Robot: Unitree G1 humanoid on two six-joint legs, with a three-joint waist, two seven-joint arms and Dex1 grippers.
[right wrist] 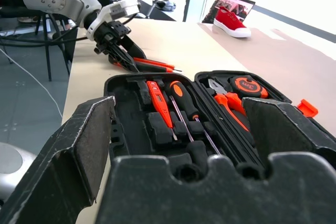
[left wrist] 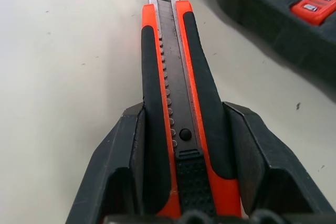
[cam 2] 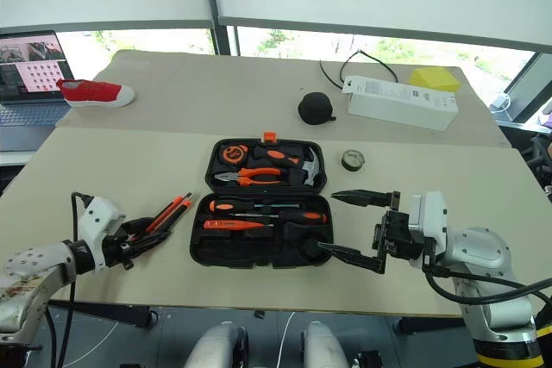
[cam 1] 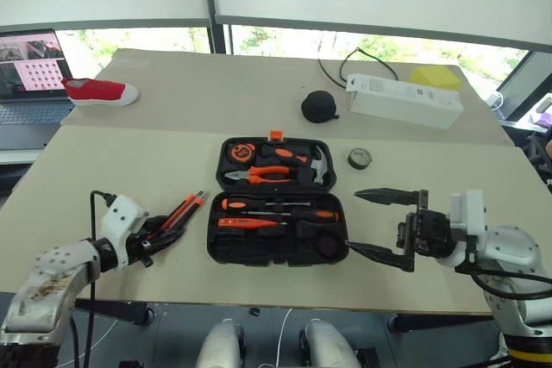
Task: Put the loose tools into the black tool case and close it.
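Knife in the left end effector, case to its right.
The left end effector [cam 1: 159,234] clamps the utility knife [left wrist: 176,103], long axis pointing toward the black tool case [cam 1: 278,201]; the right end effector [cam 1: 384,223] gapes wide, empty.

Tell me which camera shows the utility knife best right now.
The left wrist view: the utility knife lies lengthwise between the left tool's fingers, with slider and blade tip plain. Both head views show it small, left of the open case, partly behind the left tool. The right wrist view shows it far off beyond the case.
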